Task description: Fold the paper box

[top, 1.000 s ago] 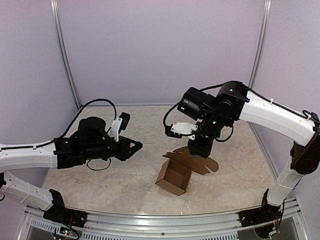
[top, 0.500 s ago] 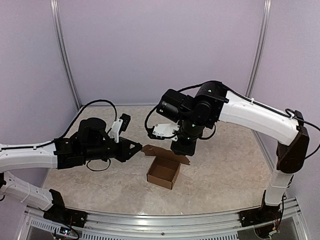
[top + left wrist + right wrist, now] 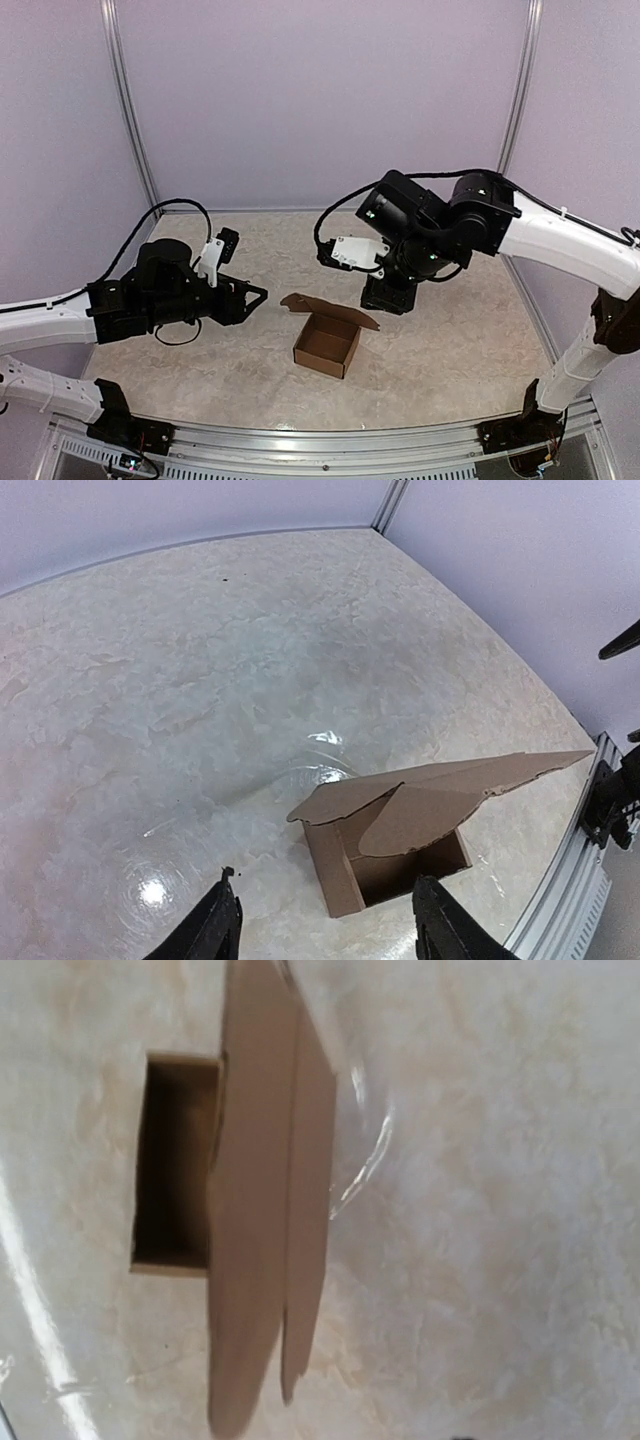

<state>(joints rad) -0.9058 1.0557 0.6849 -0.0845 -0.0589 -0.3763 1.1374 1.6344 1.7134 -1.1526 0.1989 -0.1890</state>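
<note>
The paper box (image 3: pixel 328 345) is a small brown cardboard box standing on the table with its mouth up. Its lid flap (image 3: pixel 330 306) hangs partly raised over the far side. My left gripper (image 3: pixel 256 295) is open to the left of the box, level with the flap and not touching it. In the left wrist view the box (image 3: pixel 345 865) lies just ahead of the open gripper (image 3: pixel 328 930), with nothing between the fingers. My right gripper (image 3: pixel 388 296) hangs behind and right of the box, clear of it. The right wrist view looks down on the flap (image 3: pixel 265 1210); its fingers barely show.
The marble-patterned table (image 3: pixel 200 360) is ringed by pale walls, with a metal rail (image 3: pixel 330 442) along the near edge. The box sits near the table's middle, between the two arms.
The right arm slid the box left, then let go of the flap and drew back right. The left gripper opened and pulled back slightly left.
</note>
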